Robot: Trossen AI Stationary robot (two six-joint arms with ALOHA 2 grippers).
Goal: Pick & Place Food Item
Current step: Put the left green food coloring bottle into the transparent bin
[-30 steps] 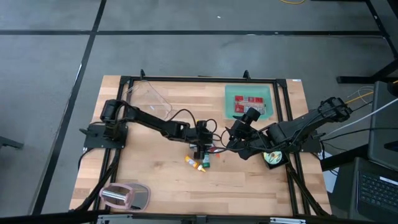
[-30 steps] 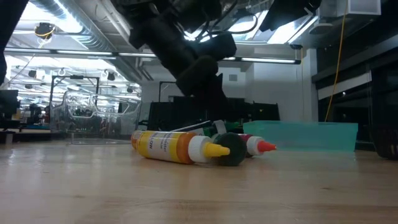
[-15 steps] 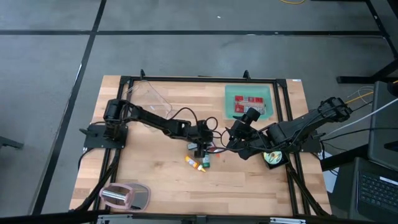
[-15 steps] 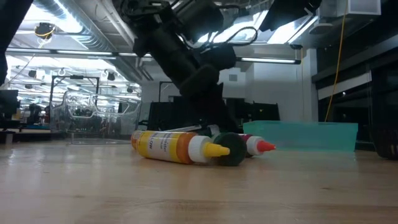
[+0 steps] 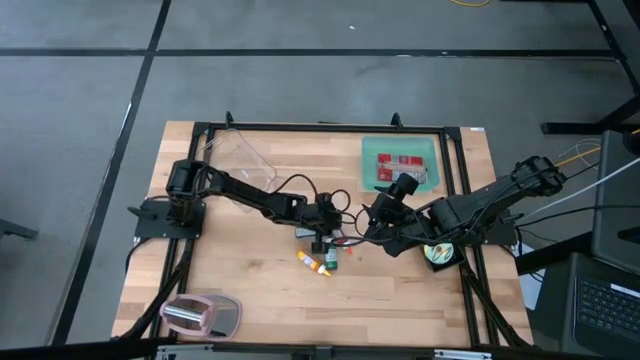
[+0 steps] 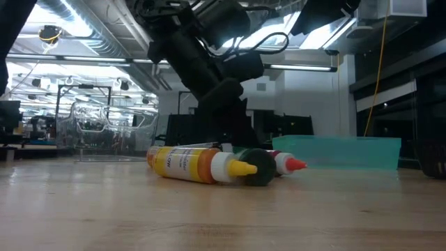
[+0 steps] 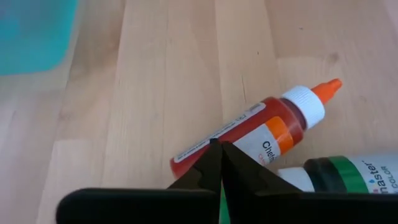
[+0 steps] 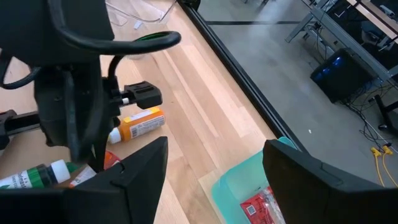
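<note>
Mid-table, the left gripper (image 7: 217,163) comes down with fingers pressed together on nothing, tips at the red colouring bottle (image 7: 255,138), which lies beside green (image 7: 348,177) and yellow (image 6: 195,164) ones. Light, smooth plastic looks liable to roll; the body offers the surest grip. Only the wrist view shows the empty pinch. The right gripper (image 8: 208,165) waits spread wide.

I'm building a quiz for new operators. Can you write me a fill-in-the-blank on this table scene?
The left gripper has its fingers ___.
The right gripper has its fingers ___.
The orange-tipped bottle lies on its ___.
The red packets sit in the ___ tray.
Missing words: shut; open; side; teal.
</note>
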